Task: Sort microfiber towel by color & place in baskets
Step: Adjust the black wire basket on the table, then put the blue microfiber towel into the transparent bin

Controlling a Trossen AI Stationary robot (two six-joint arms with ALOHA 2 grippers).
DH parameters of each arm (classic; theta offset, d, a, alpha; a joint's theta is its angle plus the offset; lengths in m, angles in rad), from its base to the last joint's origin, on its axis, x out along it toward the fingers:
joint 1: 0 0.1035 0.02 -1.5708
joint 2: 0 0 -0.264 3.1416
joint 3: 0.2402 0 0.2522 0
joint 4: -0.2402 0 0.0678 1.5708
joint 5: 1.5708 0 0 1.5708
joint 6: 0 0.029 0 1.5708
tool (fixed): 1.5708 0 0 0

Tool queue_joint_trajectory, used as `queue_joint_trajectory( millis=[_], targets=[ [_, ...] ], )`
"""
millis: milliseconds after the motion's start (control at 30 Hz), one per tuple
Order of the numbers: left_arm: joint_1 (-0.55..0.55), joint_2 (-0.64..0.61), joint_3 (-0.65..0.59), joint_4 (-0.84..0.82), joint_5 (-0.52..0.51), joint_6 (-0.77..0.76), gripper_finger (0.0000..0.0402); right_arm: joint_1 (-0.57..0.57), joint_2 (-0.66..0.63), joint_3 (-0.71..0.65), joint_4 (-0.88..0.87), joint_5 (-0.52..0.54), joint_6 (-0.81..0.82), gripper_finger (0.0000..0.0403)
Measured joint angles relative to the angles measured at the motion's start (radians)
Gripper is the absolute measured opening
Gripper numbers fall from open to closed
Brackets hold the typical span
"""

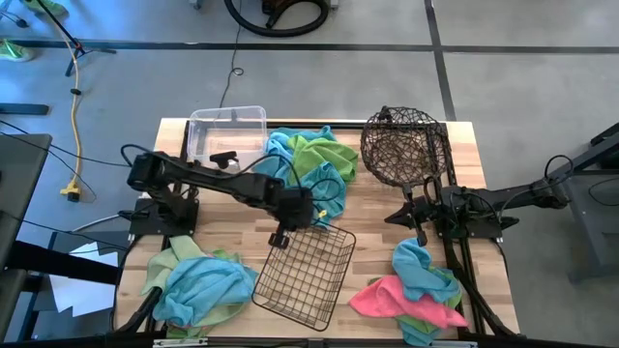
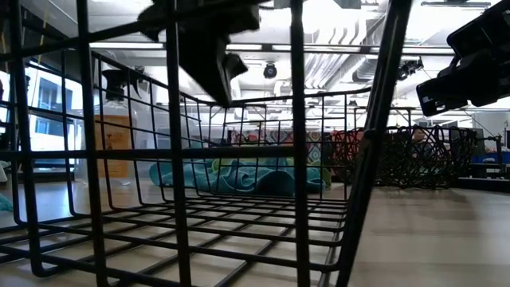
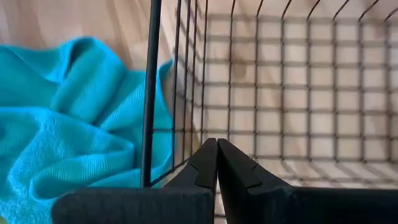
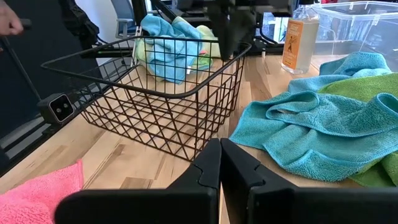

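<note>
Both pairs of jaws were pressed together with nothing between them. From above, the left gripper (image 1: 280, 238) hung at the far rim of the black wire basket (image 1: 306, 275), which sat empty at the table's front centre; its shut fingers (image 3: 214, 168) appeared just inside that rim, perhaps to nudge or steady the basket. The right gripper (image 1: 420, 235) waited farther right, between the round woven basket (image 1: 404, 145) and a pile of blue and pink towels (image 1: 411, 295) at the front right. Another heap of blue and green towels (image 1: 201, 280) lay at the front left, touching the wire basket's side, and a third (image 1: 309, 164) at the back centre beside the clear bin (image 1: 228, 135). No basket held a towel, so sorting seemed not yet begun.
</note>
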Motion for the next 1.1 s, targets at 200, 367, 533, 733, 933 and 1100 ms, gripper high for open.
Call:
queue_joint_trajectory(
  millis=[200, 367, 533, 733, 933, 1100],
  targets=[
    [0.004, 0.001, 0.000, -0.126, -0.031, 0.030, 0.0000, 0.000, 0.000, 0.000, 0.000, 0.000, 0.000, 0.0000],
    [0.002, -0.005, 0.000, -0.230, -0.051, -0.025, 0.0000, 0.000, 0.000, 0.000, 0.000, 0.000, 0.000, 0.0000],
    [-0.019, -0.005, 0.006, -0.281, 0.011, -0.089, 0.0000, 0.000, 0.000, 0.000, 0.000, 0.000, 0.000, 0.0000],
    [-0.010, -0.006, 0.158, -0.314, 0.027, -0.071, 0.0000, 0.000, 0.000, 0.000, 0.000, 0.000, 0.000, 0.0000],
    [0.051, -0.071, 0.234, -0.298, 0.023, 0.058, 0.0000, 0.000, 0.000, 0.000, 0.000, 0.000, 0.000, 0.0000],
    [0.133, -0.111, 0.226, -0.235, 0.025, 0.099, 0.0001, 0.000, -0.001, 0.000, 0.000, 0.000, 0.000, 0.0000]
  ],
)
